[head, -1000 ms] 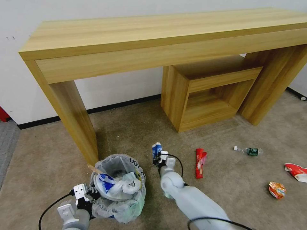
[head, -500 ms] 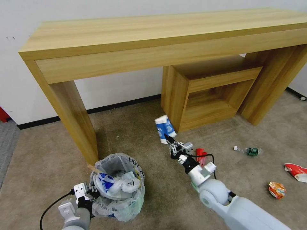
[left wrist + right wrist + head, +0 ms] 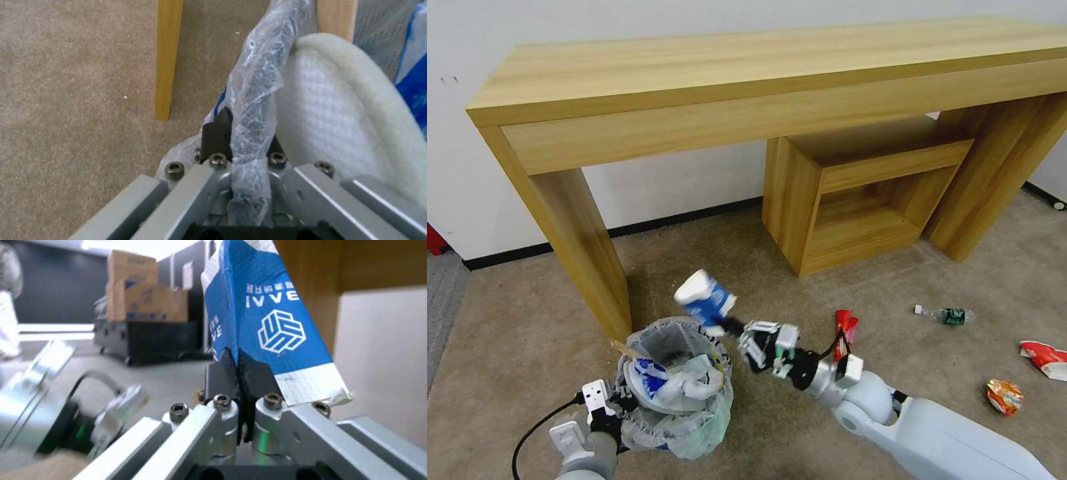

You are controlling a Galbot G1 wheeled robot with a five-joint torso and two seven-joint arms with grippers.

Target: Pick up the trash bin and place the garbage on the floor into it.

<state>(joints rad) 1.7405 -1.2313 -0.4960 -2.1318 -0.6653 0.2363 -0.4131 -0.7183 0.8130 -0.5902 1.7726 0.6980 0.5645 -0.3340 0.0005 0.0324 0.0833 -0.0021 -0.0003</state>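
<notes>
The trash bin (image 3: 675,393), lined with a crinkly whitish bag, stands on the beige floor (image 3: 527,347) by the desk leg. It holds a white slipper, blue-white wrappers and a wooden stick (image 3: 627,351). My left gripper (image 3: 608,408) is shut on the bin's bag-covered rim (image 3: 256,83), which the left gripper (image 3: 247,133) pinches from both sides. My right gripper (image 3: 728,325) is shut on a blue-white carton (image 3: 706,300), held tilted just above the bin's far rim. In the right wrist view the right gripper (image 3: 238,365) clamps the carton (image 3: 271,326) by its edge.
More garbage lies to the right: a red wrapper (image 3: 846,328), a green-label bottle (image 3: 948,315), a red-white wrapper (image 3: 1044,357) and an orange wrapper (image 3: 1004,395). The desk leg (image 3: 584,247) stands close behind the bin. A wooden cube shelf (image 3: 854,193) sits under the desk.
My right gripper has swung left with the carton, from in front of the cube shelf to just above the bin's rim. The left gripper and bin have stayed put.
</notes>
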